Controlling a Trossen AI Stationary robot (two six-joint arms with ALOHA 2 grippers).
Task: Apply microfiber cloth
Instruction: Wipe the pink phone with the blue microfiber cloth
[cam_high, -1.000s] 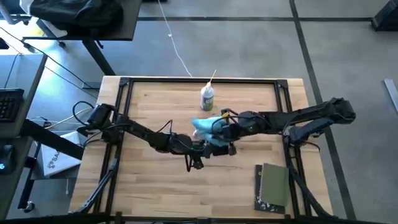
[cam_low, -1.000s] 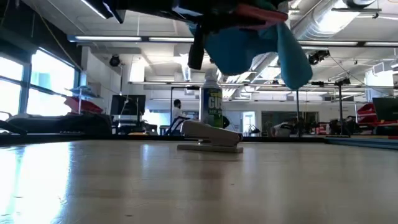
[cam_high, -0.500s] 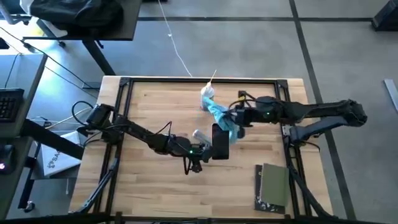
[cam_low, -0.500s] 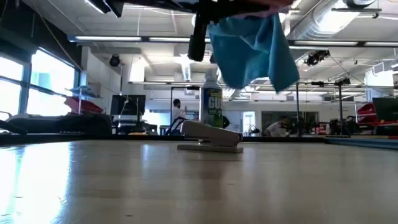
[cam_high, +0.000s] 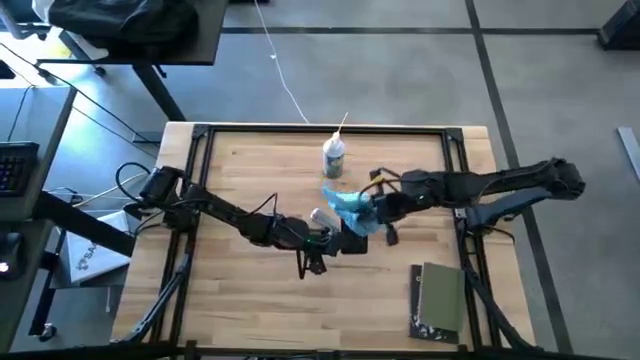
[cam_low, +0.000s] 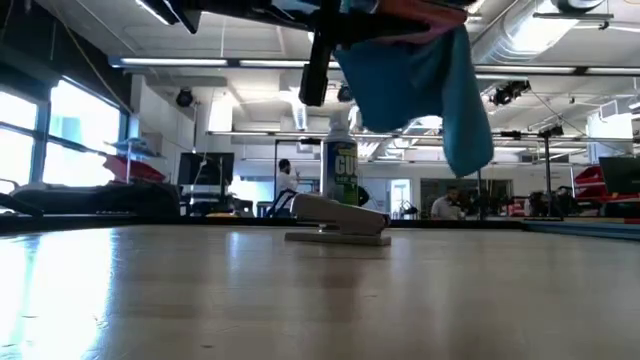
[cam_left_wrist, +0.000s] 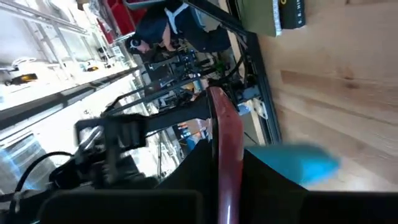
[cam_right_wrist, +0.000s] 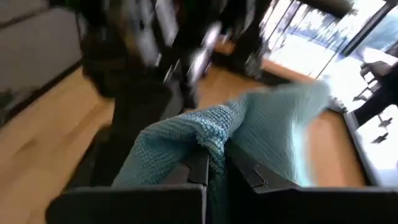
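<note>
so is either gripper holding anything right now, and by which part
The right gripper is shut on the cloth, pinching a bunched fold so the rest hangs free above the table. The left gripper holds a flat dark object; the grip point is hidden.

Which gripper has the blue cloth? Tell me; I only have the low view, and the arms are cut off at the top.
Observer: The right gripper. Its wrist view shows it shut on a fold of the microfiber cloth.
Operator: Place the cloth against the bottle for me.
Observer: From above, the bottle stands toward the table's far edge. The cloth hangs apart from it, nearer the middle.
Operator: Report the left arm.
Observer: The left gripper is at the table's middle, right beside the cloth.
</note>
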